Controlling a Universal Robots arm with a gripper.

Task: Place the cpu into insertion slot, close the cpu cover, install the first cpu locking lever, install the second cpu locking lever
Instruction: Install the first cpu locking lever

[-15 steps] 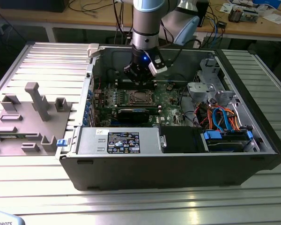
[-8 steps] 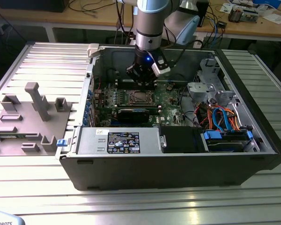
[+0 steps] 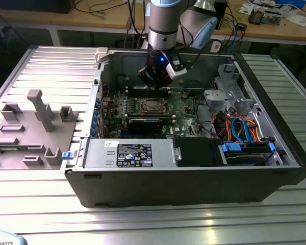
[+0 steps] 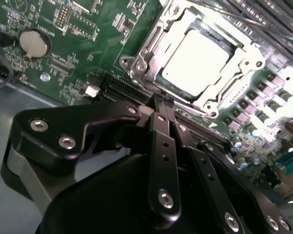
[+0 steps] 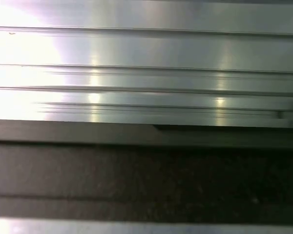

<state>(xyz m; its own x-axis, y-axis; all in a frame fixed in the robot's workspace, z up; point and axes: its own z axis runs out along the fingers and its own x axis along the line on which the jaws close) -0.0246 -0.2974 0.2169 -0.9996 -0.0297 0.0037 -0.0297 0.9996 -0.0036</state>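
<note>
The open computer case [image 3: 275, 168] lies on a ribbed metal table [image 3: 153, 224], with the green circuit board [image 3: 186, 109] flat inside it. The arm reaches down into the case. Its gripper [image 4: 162, 100] hangs just above the board beside the insertion slot [image 4: 158, 36], with its two black fingers [image 4: 158, 141] pressed together and nothing between them.

In the second wrist view the cpu [image 4: 198, 56] sits flat in the slot, its pale metal top showing through the window of the cpu cover [image 4: 234, 80]. The cover appears to lie down over the chip, though glare leaves this uncertain.

In the exterior view a grey fixture block [image 3: 33, 130] rests on the table toward the exterior view's left, right beside the case.

The first wrist view shows ribbed metal above a dark band.
</note>
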